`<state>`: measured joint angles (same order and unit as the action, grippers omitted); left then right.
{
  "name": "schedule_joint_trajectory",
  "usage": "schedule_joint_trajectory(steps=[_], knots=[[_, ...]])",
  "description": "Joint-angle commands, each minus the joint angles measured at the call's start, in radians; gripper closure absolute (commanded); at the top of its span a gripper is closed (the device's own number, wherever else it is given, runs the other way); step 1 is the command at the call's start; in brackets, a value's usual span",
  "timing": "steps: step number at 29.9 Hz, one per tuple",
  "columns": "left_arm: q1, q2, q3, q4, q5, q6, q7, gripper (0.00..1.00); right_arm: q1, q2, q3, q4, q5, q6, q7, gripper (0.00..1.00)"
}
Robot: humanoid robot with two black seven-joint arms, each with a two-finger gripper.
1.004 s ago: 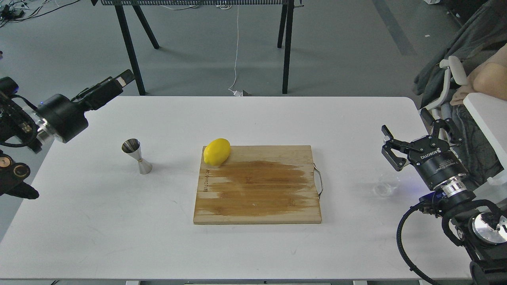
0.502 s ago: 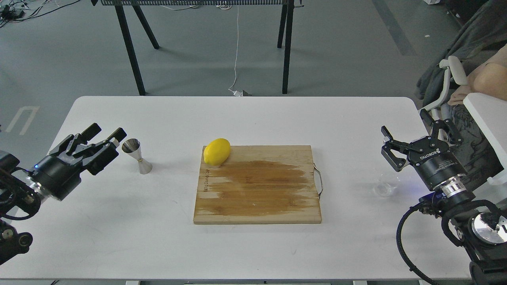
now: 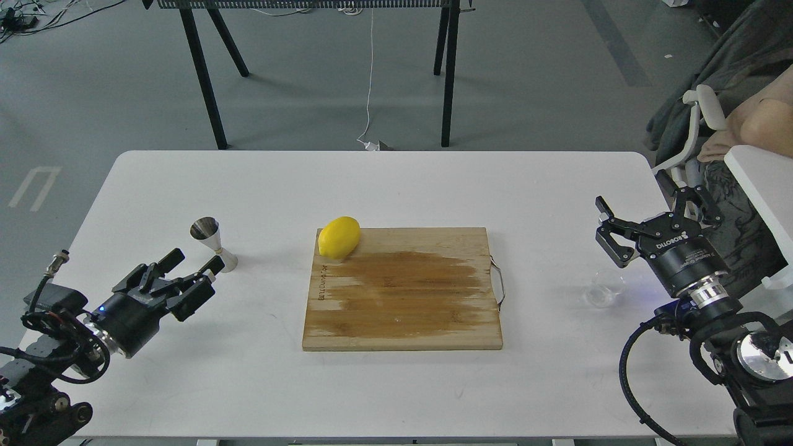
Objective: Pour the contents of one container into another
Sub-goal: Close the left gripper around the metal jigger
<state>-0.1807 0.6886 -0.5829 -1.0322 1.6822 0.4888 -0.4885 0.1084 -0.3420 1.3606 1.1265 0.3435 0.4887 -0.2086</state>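
White rounded-corner rectangular tabletop [image 3: 396, 186] fills the foreground. Grey smooth floor [image 3: 526, 74] behind it, with a darker grey stripe [image 3: 613, 43] running diagonally at upper right and a white painted marking [image 3: 34, 186] at left. Black metal-legged bench or rack [image 3: 310, 4] stands across the top edge, its angled legs reaching the floor. Thin white cable [image 3: 370, 74] hangs down to a plug on the floor. Tangle of dark cables [image 3: 25, 15] in the top left corner. Light even, soft shadows.
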Motion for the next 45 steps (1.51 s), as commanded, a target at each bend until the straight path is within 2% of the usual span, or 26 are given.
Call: schedule_joint_trajectory(steps=[1,21,27,45], knots=[[-0.002,-0.029,0.003,0.043,0.005,0.0,0.0,0.01,-0.001,0.0,0.0,-0.002,0.0,0.0,0.0,0.01],[-0.117,-0.184,0.018,0.296,0.005,0.0,0.0,0.01,0.004,0.0,0.002,-0.002,0.0,0.0,0.0,0.01],[-0.16,-0.216,0.063,0.345,-0.004,0.0,0.0,0.01,0.005,0.0,0.002,-0.002,0.0,0.0,0.0,0.01],[-0.232,-0.32,0.063,0.515,-0.007,0.0,0.0,0.01,0.008,0.0,0.0,0.001,0.0,0.0,0.0,0.01]])
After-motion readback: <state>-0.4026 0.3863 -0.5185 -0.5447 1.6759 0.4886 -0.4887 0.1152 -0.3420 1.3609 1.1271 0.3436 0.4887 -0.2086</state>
